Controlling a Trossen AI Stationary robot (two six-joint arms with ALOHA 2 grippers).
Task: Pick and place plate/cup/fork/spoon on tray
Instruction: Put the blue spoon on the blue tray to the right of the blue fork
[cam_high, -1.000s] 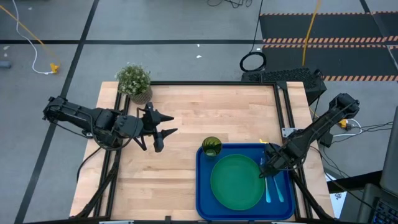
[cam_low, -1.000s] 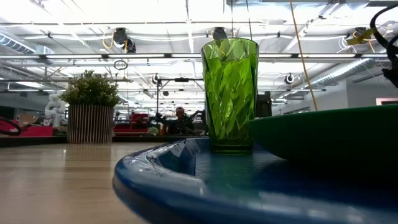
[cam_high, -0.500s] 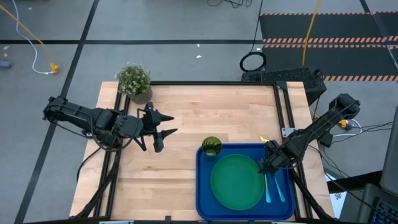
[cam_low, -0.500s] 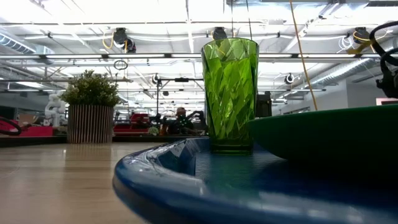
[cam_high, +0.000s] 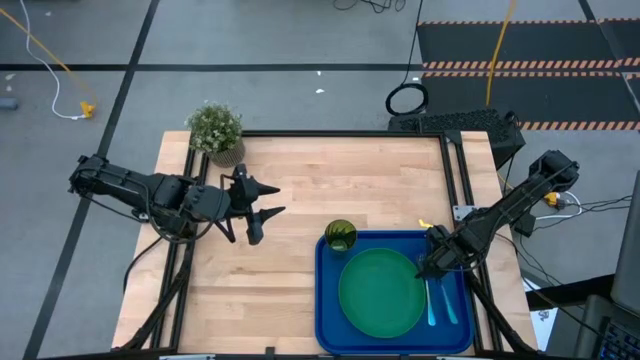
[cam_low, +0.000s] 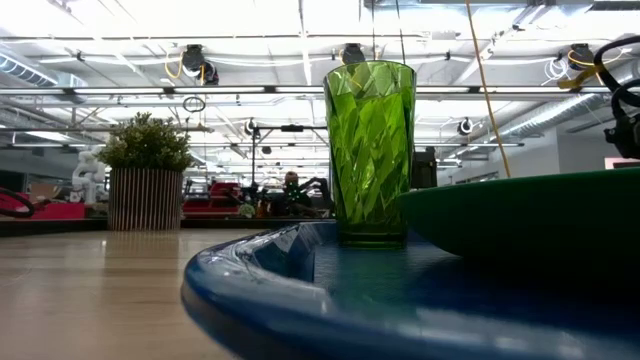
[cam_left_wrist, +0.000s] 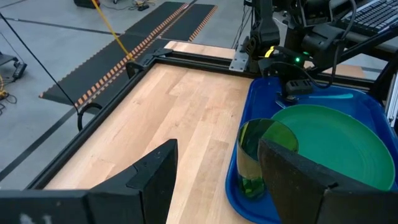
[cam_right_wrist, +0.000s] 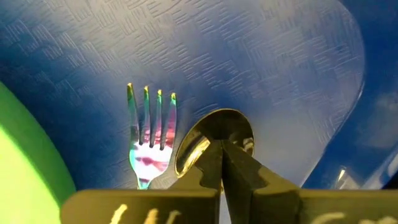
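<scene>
Closed right tool (cam_high: 430, 267) hovers above spoon (cam_right_wrist: 214, 144) on tray (cam_high: 330, 300)

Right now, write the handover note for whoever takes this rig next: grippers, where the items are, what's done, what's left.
Left gripper: open, empty, waiting over bare table left of the tray.
Right gripper: shut, over the tray's right side, fingertips just above the spoon; whether it grips the spoon cannot be told.
Plate: on the tray, centre.
Cup: upright in the tray's far left corner.
Fork: beside the spoon, right of the plate.
Done: all four items on the tray.
Left: withdraw the right arm.
</scene>
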